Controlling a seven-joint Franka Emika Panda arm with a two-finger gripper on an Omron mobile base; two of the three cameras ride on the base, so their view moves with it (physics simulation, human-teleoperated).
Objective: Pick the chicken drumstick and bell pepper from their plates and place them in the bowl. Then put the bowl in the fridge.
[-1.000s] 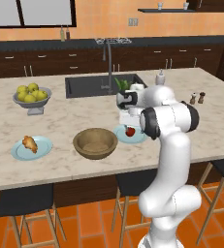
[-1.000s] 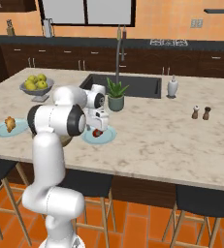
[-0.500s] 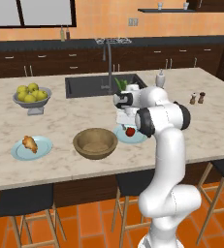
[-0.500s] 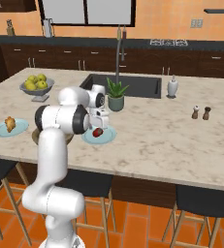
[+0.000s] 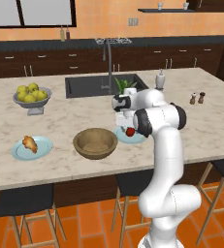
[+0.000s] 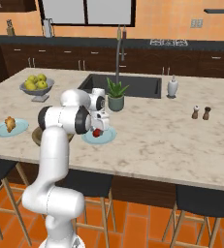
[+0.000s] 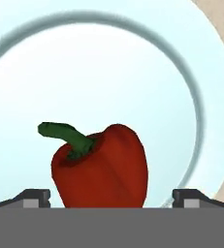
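The red bell pepper (image 7: 101, 169) lies on a pale-blue plate (image 7: 108, 72) at the counter's middle. My gripper (image 7: 111, 197) stands open, low over that plate, one fingertip on each side of the pepper. In the left base view the gripper (image 5: 128, 128) points down at the pepper (image 5: 130, 131) and its plate (image 5: 140, 138). The wooden bowl (image 5: 95, 143) sits just left of it, with nothing in it. Further left, the chicken drumstick (image 5: 29, 144) rests on the second plate (image 5: 21, 151). The fridge is out of view.
A grey footed bowl of yellow-green fruit (image 5: 32, 99) stands at the back left. Behind the pepper's plate are the sink (image 5: 91, 85), a potted plant (image 5: 124, 86) and a soap bottle (image 5: 160, 79). Two shakers (image 5: 197, 98) stand to the right. Stools line the counter's front.
The hand has come down a little toward the plate, so its open fingers now straddle the bell pepper. Nothing else has moved.
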